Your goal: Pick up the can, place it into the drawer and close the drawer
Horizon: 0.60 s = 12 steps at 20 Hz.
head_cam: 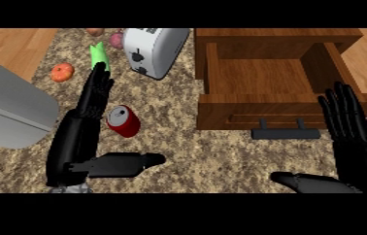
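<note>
The speckled brown stone bench filled most of the head view. At 2 o'clock the brown wooden drawer stood pulled open, its inside bare, with a dark bar handle on its front panel. A grey rounded metal body sat at 9 o'clock by the edge. A white toaster lay tilted at 11 o'clock. The left hand stretched up from 7 o'clock, fingers straight and thumb spread wide, gripping nothing. The right hand showed at 4 o'clock beside the drawer front, fingers straight and apart, also empty. The red can with a silver top rested on the bench at 9 o'clock, outside the drawer, just beside the left fingers and above the thumb. A small orange round fruit lay at 10 o'clock.
</note>
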Each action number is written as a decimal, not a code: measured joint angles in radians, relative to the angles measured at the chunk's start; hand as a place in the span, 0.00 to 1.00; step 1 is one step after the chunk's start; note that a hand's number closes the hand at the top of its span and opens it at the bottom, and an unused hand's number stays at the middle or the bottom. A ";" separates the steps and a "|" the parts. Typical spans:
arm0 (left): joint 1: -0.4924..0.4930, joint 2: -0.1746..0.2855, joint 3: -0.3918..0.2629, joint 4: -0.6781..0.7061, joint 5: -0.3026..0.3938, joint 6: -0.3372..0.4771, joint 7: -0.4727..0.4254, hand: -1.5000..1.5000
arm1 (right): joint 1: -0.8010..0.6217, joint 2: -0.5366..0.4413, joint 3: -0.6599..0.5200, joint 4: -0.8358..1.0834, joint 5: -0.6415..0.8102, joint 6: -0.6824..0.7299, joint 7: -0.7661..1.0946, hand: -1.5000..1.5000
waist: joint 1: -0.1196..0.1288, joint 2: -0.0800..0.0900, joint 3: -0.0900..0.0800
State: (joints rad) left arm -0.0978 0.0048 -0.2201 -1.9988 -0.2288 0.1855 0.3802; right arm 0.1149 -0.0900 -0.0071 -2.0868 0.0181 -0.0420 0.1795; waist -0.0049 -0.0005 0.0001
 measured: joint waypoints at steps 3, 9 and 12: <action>0.022 -0.002 -0.011 -0.041 -0.001 0.008 0.043 0.00 | 0.027 -0.004 -0.024 0.004 -0.015 0.017 -0.021 0.00 | 0.002 0.000 0.000; 0.008 -0.001 0.016 -0.048 0.013 0.035 0.095 0.00 | 0.086 -0.003 -0.047 -0.014 -0.032 0.056 -0.047 0.00 | 0.002 0.000 0.000; -0.001 0.002 0.046 -0.026 0.022 0.033 0.093 0.00 | 0.111 0.000 -0.062 -0.018 -0.045 0.078 -0.065 0.00 | 0.001 0.000 0.000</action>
State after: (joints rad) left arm -0.0989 0.0066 -0.1738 -2.0253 -0.2069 0.2184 0.4731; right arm 0.2263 -0.0897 -0.0693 -2.1052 -0.0268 0.0358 0.1142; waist -0.0035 -0.0008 0.0001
